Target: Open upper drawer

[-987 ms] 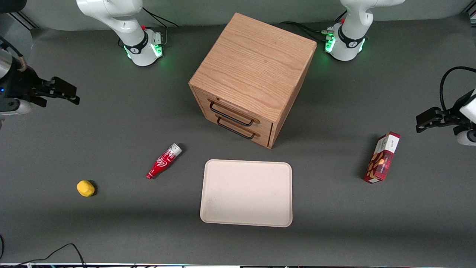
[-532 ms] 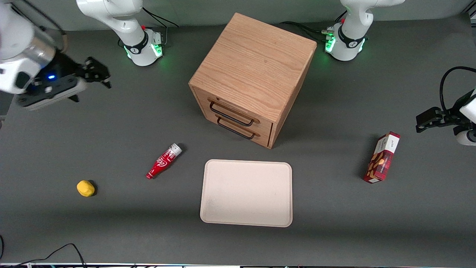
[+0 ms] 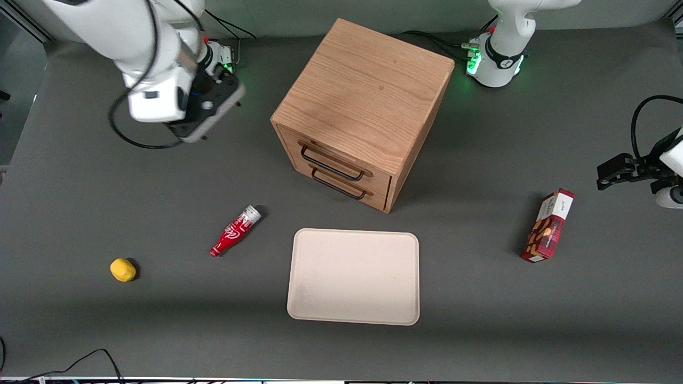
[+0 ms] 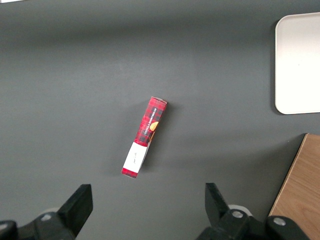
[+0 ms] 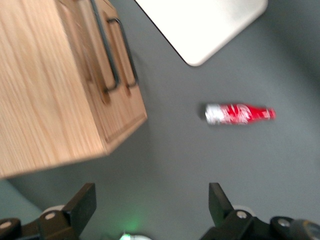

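Note:
The wooden cabinet stands in the middle of the table with both drawers shut. The upper drawer is the topmost one, with a thin black wire handle. The lower twin drawer sits just under it. My right gripper hovers above the table beside the cabinet, toward the working arm's end and close to the arm's base. In the right wrist view the gripper is open and empty, the cabinet is a short way off, and the upper drawer's handle is visible.
A red bottle lies nearer the camera than the gripper and also shows in the right wrist view. A beige tray lies in front of the drawers. A yellow object and a red box lie toward the table's two ends.
My right arm has swung in from the working arm's edge of the table toward the cabinet. The drawers have not moved.

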